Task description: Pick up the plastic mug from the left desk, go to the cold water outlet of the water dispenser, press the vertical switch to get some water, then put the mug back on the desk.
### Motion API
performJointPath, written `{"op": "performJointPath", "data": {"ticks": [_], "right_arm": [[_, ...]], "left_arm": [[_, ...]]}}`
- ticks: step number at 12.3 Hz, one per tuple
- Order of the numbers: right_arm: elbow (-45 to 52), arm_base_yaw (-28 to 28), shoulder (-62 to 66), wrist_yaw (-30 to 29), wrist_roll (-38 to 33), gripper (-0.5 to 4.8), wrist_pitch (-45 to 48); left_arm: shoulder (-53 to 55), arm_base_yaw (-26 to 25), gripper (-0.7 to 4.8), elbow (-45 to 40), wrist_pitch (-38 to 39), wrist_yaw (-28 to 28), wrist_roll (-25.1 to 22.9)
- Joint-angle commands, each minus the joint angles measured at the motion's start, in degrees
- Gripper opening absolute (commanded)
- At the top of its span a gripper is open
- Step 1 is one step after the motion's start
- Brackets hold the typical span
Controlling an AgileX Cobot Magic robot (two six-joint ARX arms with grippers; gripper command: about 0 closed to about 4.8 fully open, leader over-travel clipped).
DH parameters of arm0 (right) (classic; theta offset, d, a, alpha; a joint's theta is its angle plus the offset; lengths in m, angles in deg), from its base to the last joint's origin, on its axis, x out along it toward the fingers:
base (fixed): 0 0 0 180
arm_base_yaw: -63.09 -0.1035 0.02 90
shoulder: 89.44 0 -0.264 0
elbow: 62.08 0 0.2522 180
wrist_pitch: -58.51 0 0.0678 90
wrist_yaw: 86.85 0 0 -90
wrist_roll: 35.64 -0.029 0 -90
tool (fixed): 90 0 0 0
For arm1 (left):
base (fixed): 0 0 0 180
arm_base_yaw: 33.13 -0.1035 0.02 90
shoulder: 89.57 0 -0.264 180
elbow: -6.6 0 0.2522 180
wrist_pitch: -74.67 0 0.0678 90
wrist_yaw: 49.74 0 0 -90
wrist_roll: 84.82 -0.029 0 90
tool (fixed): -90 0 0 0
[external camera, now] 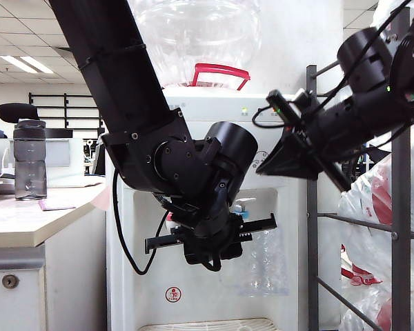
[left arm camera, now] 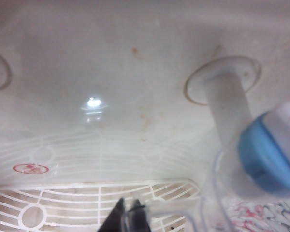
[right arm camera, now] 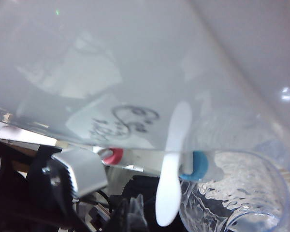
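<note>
Water dispenser (external camera: 214,207) and left desk (external camera: 34,221) are seen together in the exterior view. The left arm is reached into the dispenser's alcove, and the left gripper (external camera: 208,254) is parked low there. The plastic mug (external camera: 262,258) is just beside it, under the taps — a faint dimpled shape against the white panel. Whether anything is in it cannot be told from here. The right gripper (external camera: 279,162) is held above, in front of the dispenser's upper panel, presumably so that the switch can be reached from above. On the desk a clear bottle (external camera: 30,160) with a dark lid is left among other things; it appears empty.

In the left wrist view the left gripper (left arm camera: 130,212) is shown with its tips drawn together, apparently on the mug's handle. The mug (left arm camera: 217,212) is held with its rim under the cold water outlet (left arm camera: 263,154), so that any flow would be caught. No stream is seen.

In the right wrist view the vertical switch (right arm camera: 174,164) is seen standing up from the blue-banded tap, with the mug (right arm camera: 237,193) directly below it. Its dimpled wall glitters, but water cannot be distinguished from plastic. The right gripper (right arm camera: 130,212) is glimpsed only as dark tips close together — it is fully shut. The switch does not appear to be touched yet, so pressing is judged to be the step in hand.
</note>
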Motion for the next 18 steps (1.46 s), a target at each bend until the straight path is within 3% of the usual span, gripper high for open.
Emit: {"op": "performJointPath", "data": {"ticks": [1,9,18], "right_arm": [[-0.2,-0.1,1.6,-2.5,-0.1,-0.05,2.0],[-0.3,-0.1,6.1,-2.8,3.5,-0.05,8.1],[-8.8,-0.2,7.3,-4.3,18.8,-0.05,-7.7]], "left_arm": [[-0.5,0.5,-0.07,0.2,-2.8,-1.9,-0.4],[-0.5,0.5,-0.07,0.2,-1.8,-1.7,-0.5],[-0.5,0.4,-0.07,0.2,-1.5,-0.8,-1.6]]}}
